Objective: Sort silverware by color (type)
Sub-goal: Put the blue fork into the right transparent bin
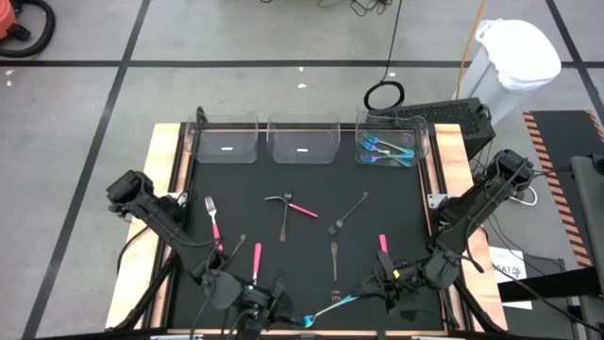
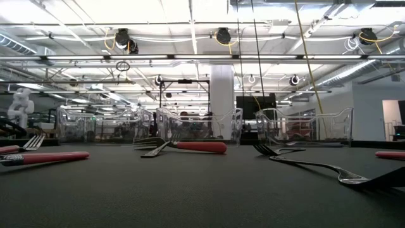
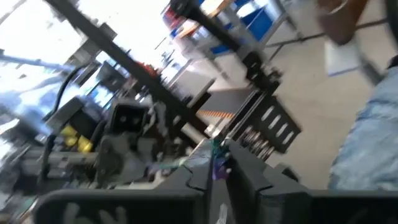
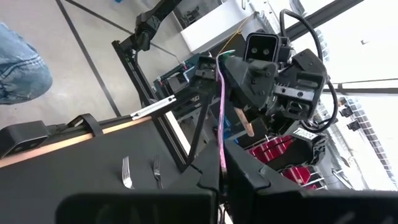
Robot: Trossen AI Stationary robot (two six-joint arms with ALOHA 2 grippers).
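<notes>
A teal-handled piece of silverware [image 1: 336, 302] hangs between my two grippers near the table's near edge, clear of the black mat. My left gripper [image 1: 288, 312] is shut on the end toward the table's left, and my right gripper [image 1: 373, 288] is shut on the end toward the right. In the right wrist view it runs as a thin purple-tinted strip [image 4: 221, 112] from my right fingers to the left gripper [image 4: 245, 74]. Pink-handled forks [image 1: 213, 222] [image 1: 257, 255] [image 1: 382, 244] and dark forks [image 1: 349, 215] [image 1: 334, 260] lie flat on the mat. My left gripper pinches the piece's blue-teal end [image 3: 217, 163] between its two fingers, which come level from the table's left. The piece reaches out past the fingertips toward the other arm. My right gripper pinches the teal handle end [image 4: 221, 163] between its two fingers, level from the table's right and along the piece. The piece is lifted clear of the mat.
Three clear bins stand along the far edge [image 1: 226, 142] [image 1: 304, 142] [image 1: 389, 146]; the right one holds teal pieces [image 1: 389, 151]. A pink-handled piece [image 1: 300, 208] lies across a dark fork [image 1: 283, 222] mid-table. A person's jeans [image 4: 18, 68] show beyond the near edge.
</notes>
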